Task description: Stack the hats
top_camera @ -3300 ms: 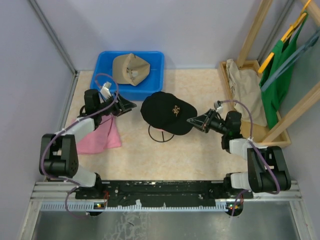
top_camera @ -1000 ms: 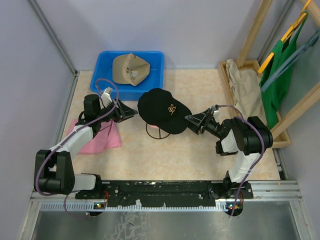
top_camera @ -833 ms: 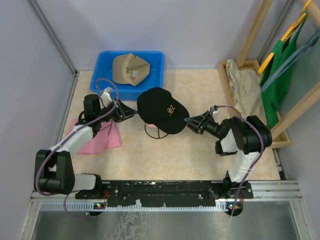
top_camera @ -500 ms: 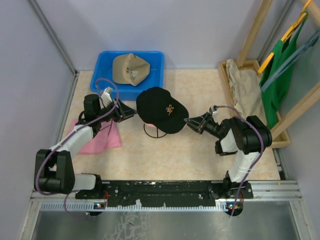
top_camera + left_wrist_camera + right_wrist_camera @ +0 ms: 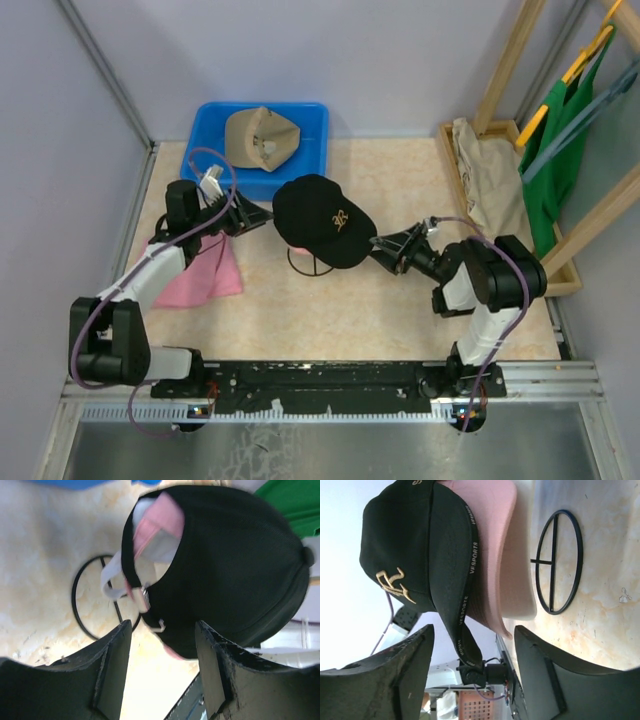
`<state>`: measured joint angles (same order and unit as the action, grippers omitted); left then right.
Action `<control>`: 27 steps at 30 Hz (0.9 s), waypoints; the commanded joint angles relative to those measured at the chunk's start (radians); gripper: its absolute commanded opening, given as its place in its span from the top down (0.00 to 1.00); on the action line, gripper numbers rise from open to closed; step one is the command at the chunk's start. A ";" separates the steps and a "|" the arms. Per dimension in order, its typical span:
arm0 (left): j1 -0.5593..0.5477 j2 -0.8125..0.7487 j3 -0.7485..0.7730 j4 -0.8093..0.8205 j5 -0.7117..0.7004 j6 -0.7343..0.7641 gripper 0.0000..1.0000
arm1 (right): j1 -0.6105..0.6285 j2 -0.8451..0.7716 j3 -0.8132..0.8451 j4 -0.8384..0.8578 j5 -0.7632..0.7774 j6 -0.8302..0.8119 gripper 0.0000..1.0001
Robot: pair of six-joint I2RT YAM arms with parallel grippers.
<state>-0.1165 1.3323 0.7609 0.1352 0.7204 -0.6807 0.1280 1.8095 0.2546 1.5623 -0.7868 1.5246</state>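
I see the black cap [image 5: 322,218] over the pink cap [image 5: 505,555]. Left gripper [image 5: 264,219] at its back, right gripper [image 5: 377,244] at its brim. Both spread apart, gripping nothing.

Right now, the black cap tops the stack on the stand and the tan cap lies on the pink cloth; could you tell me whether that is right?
Not quite: the tan cap lies in the blue bin, not on the pink cloth, as the top view shows. The black cap does top the stack on the stand.
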 commanded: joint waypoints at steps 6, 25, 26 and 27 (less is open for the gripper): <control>0.037 0.013 0.161 -0.087 -0.158 0.059 0.34 | -0.041 -0.259 0.016 -0.301 0.037 -0.255 0.25; 0.098 0.678 1.034 -0.305 -0.292 0.339 0.07 | -0.048 -0.906 0.197 -1.395 0.290 -0.793 0.01; 0.102 0.717 1.081 -0.301 -0.277 0.329 0.07 | -0.049 -0.917 0.193 -1.399 0.291 -0.789 0.01; 0.105 0.762 1.124 -0.300 -0.271 0.319 0.07 | -0.049 -0.924 0.192 -1.414 0.293 -0.792 0.01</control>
<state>-0.0284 1.9785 1.7435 -0.1307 0.4206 -0.3603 0.0883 0.9257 0.4335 0.2314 -0.5167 0.7727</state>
